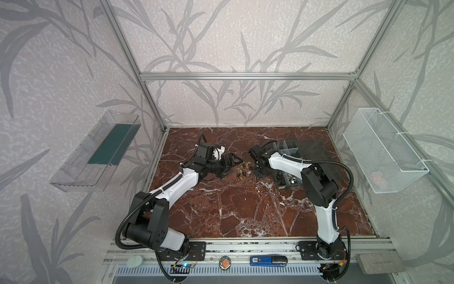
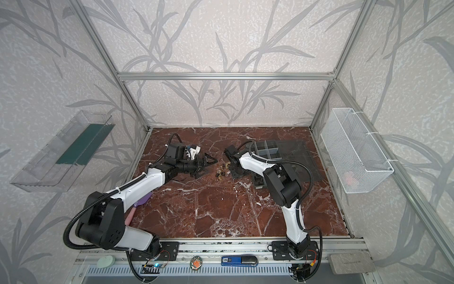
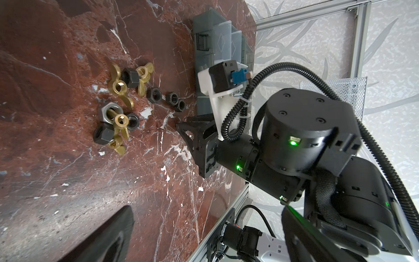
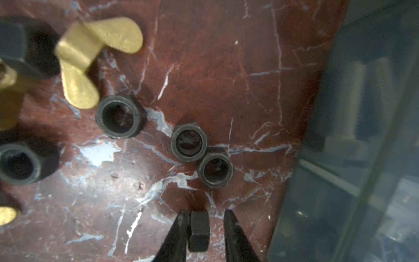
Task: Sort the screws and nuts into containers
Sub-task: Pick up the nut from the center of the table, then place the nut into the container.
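Note:
A small heap of nuts (image 1: 243, 171) (image 2: 222, 171) lies mid-table between the two grippers. The left wrist view shows brass wing nuts (image 3: 120, 87), black hex nuts (image 3: 154, 95) and a silver hex nut (image 3: 111, 111). My right gripper (image 4: 205, 213) (image 1: 256, 169) is down at the table with a black hex nut (image 4: 199, 231) on edge between its fingers. The nut touches one finger and a gap shows to the other. My left gripper (image 3: 206, 211) (image 1: 233, 163) hovers wide open and empty beside the heap. The dark grey organizer box (image 1: 287, 147) (image 4: 362, 136) with its containers stands just to the right of the right gripper, with pale bolts (image 4: 353, 90) showing through its wall.
The box's smoky lid (image 1: 317, 150) lies open flat towards the right wall. A white wire basket (image 1: 383, 152) hangs on the right wall, a clear bin with a green strip (image 1: 95, 152) on the left. A purple and pink object (image 2: 143, 198) lies under the left arm.

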You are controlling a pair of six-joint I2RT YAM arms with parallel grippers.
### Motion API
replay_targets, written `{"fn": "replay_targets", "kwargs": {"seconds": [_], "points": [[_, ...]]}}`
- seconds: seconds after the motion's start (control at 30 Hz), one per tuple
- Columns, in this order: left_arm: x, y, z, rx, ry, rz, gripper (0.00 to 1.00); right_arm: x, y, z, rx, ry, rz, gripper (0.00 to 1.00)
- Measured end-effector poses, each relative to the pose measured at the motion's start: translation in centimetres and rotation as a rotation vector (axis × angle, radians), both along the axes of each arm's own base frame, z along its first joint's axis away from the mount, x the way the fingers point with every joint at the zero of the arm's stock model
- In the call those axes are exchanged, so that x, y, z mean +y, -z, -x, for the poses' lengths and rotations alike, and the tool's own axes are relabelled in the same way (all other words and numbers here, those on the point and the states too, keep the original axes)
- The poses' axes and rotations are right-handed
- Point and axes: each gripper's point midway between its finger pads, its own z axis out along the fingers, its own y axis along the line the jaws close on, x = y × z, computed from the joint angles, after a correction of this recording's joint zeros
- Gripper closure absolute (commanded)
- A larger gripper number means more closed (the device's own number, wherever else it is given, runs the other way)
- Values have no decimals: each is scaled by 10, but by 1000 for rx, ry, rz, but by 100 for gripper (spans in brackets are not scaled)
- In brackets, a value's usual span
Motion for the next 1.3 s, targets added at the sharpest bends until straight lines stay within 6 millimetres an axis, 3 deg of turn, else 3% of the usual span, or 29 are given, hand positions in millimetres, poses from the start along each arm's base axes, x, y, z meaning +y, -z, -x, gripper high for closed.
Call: {"fn": "replay_targets", "kwargs": {"seconds": [0.3,0.53,0.83,1.07,1.3], "points": [[0,6,-1,15,0,-6,0,3,3,1,11,-4,-11,87],[-2,5,-6,16,1,-6,0,-1,-3,-1,5,2,-17,88],[-6,-2,-13,3,4,-1,0,-11,-65,-14,-105,33,-104,89],[-15,-5,-16,-1,24,1,0,-48,-106,-30,-182,120,-153,89],[-20,-3,-16,7,35,-2,1,-95,-103,-56,-194,242,-149,88]]}}
